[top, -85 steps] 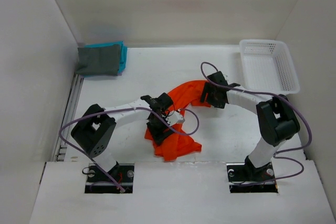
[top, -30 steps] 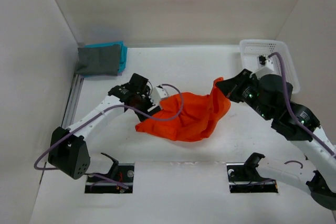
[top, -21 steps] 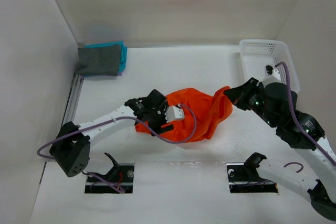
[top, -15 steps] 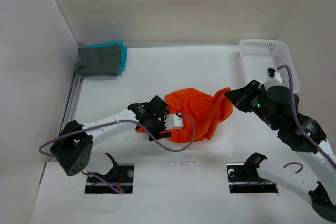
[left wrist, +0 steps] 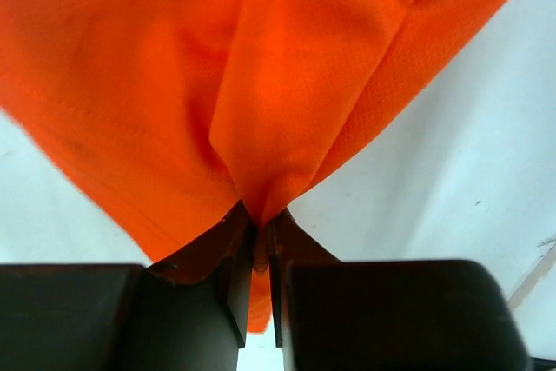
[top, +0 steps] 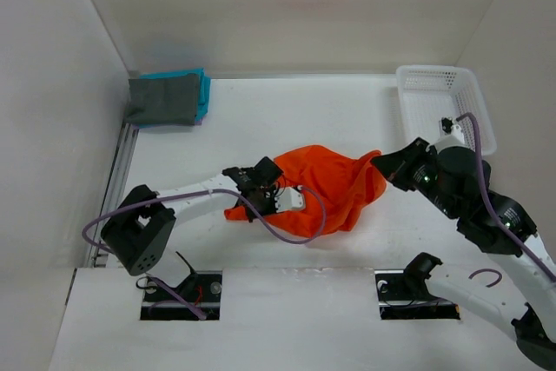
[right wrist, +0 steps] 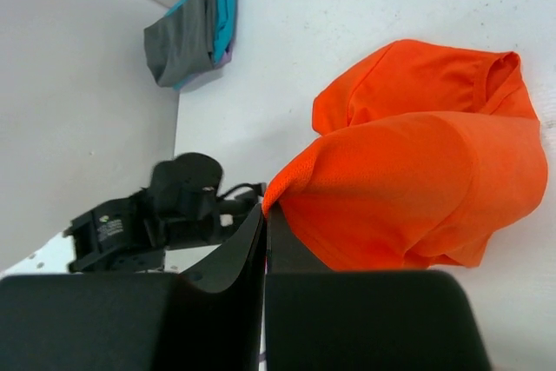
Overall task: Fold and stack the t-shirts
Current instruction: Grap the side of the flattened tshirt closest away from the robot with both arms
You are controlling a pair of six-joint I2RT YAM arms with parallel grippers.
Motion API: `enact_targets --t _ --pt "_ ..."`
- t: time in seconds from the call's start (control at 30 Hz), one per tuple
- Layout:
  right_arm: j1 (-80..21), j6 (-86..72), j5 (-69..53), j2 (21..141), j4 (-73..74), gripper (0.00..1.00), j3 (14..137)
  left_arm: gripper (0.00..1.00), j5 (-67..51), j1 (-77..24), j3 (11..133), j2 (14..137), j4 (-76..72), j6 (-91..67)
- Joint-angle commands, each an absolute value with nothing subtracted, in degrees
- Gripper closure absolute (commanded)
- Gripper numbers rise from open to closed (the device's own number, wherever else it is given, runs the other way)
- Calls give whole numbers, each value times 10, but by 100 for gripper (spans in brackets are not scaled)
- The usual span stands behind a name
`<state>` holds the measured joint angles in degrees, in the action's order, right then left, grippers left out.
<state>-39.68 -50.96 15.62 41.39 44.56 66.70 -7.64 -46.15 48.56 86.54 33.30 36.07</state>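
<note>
At the upper left of the top view, in the back corner of the tabletop (top: 287, 115), a folded dark grey t-shirt (top: 161, 102) is seen lying on a folded teal t-shirt (top: 202, 91), whose edge shows along the right side of the pile. Lower and to the right, near the middle of the frame, the left pincer (left wrist: 260, 232) is reached in from the lower left and is set low at the left edge of the orange t-shirt (top: 334, 187). In the left wrist view its jaws are seen drawn almost together with a fold of the orange cloth pinched between them, and the fabric is spread upward from the tips over the white surface. The orange t-shirt is found crumpled and unfolded at the centre of the tabletop, well apart from the folded pile. Its left part is rested on the surface, while its right corner is held up. At that corner the right pincer (right wrist: 265, 215) is closed on the edge of the cloth. In the right wrist view the orange fabric is seen meeting the closed tips and draping down in a rounded mass to the tabletop. At the upper right a white mesh basket (top: 443, 119) is placed near the back edge, apart from the shirt
</note>
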Motion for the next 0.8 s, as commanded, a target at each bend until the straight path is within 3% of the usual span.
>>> enact_targets --t 0.0,0.17,0.5,0.6,0.77 --pt "-386 -505 146 421 434 100 650 92 -68 -431 527 810 329 357" --pt "-301 -416 91 511 422 100 695 89 -88 -341 613 786 360 377" --pt "-196 -345 -12 682 369 100 902 96 -77 -201 795 832 309 397" --pt "-210 -350 -11 669 368 100 883 93 -76 -221 743 796 345 470" --pt "-260 -401 8 575 344 100 729 90 -82 -296 556 713 423 530"
